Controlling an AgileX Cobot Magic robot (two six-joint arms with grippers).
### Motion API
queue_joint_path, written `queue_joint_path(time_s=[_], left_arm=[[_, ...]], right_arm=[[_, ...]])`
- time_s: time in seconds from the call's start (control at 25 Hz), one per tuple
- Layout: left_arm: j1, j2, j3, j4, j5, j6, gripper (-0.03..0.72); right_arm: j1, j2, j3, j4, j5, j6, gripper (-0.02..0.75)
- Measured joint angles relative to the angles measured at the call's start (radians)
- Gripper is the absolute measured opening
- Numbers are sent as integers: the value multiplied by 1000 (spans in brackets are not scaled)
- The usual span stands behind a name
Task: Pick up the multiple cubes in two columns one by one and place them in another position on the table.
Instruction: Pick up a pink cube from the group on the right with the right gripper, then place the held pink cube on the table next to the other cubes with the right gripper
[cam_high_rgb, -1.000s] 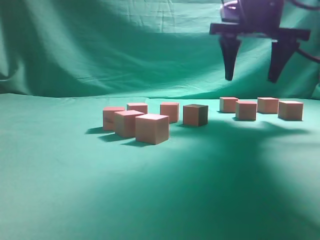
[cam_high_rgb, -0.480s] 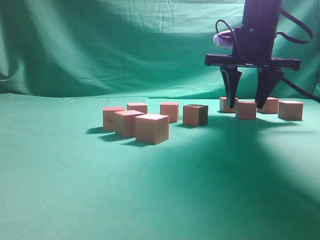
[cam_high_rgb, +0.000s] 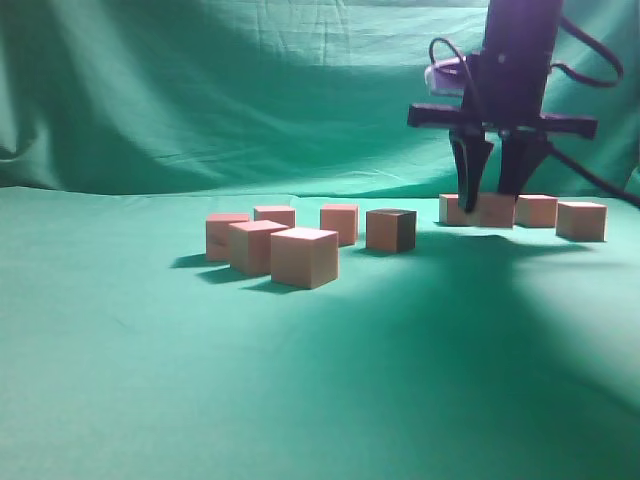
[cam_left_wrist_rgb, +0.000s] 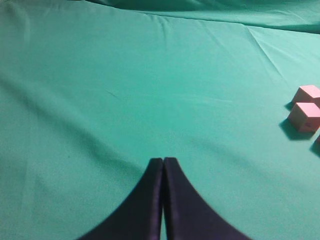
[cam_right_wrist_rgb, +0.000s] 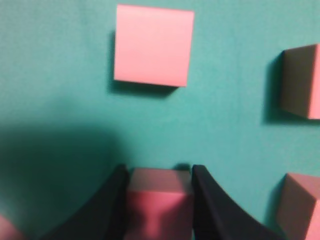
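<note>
Jaws of vertical right gripper clamp a cube.

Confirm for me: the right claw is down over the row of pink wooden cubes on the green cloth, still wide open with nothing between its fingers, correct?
Not quite. The right claw is down over the row, but it has closed on a pink wooden cube; the right wrist view shows both fingers against its sides.

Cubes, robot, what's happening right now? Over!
Right gripper shut on one pink cube, just lifted off the cloth. Left gripper shut, empty, over bare cloth. Neighbouring cubes close beside; nothing blocking.
</note>
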Motion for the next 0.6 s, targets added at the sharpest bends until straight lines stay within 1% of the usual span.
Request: queue_joint_path(time_s=[0.16, 0.24, 0.44, 0.6], left_arm=[[0, 0, 0, 0, 0, 0, 0], [0, 0, 0, 0, 0, 0, 0], [0, 0, 0, 0, 0, 0, 0], [0, 0, 0, 0, 0, 0, 0]], right_arm=[[2, -88, 0, 53, 48, -58, 283], [20, -163, 0, 53, 79, -85, 283], [118, -319, 12, 55, 140, -144, 283], [209, -417, 109, 59, 132, -151, 283]])
